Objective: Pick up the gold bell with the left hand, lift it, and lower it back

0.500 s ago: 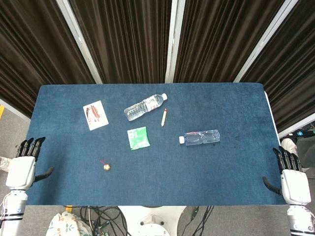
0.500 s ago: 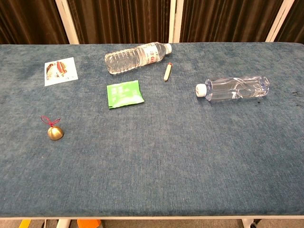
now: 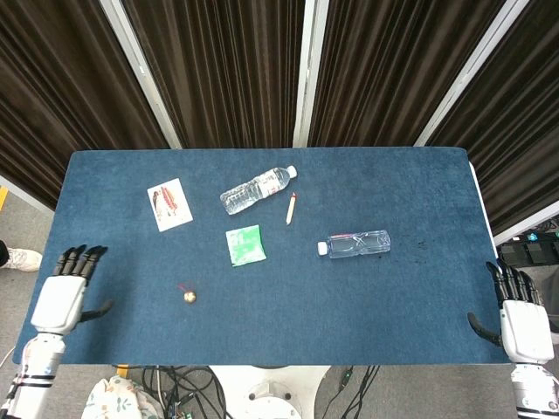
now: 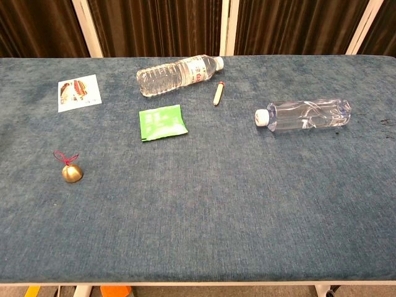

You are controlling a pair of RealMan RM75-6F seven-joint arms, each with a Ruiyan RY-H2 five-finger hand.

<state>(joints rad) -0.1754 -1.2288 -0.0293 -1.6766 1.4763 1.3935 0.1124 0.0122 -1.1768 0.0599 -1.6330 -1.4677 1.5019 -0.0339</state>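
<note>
The small gold bell [image 3: 189, 297] with a red string loop sits on the blue table cloth, front left; the chest view shows the bell [image 4: 72, 173] too. My left hand [image 3: 63, 297] hovers at the table's left edge, well left of the bell, fingers spread and holding nothing. My right hand [image 3: 522, 319] stays at the front right corner, fingers apart and empty. Neither hand shows in the chest view.
A picture card [image 3: 169, 203] lies at the back left. A green packet [image 3: 246, 244] lies mid-table, a clear bottle [image 3: 254, 190] behind it and a second bottle [image 3: 354, 243] to the right. A short pencil-like stick [image 3: 291, 208] lies between them.
My left hand has moved inward, to the right over the table's left edge. The right hand has not moved. The bell has not moved.
</note>
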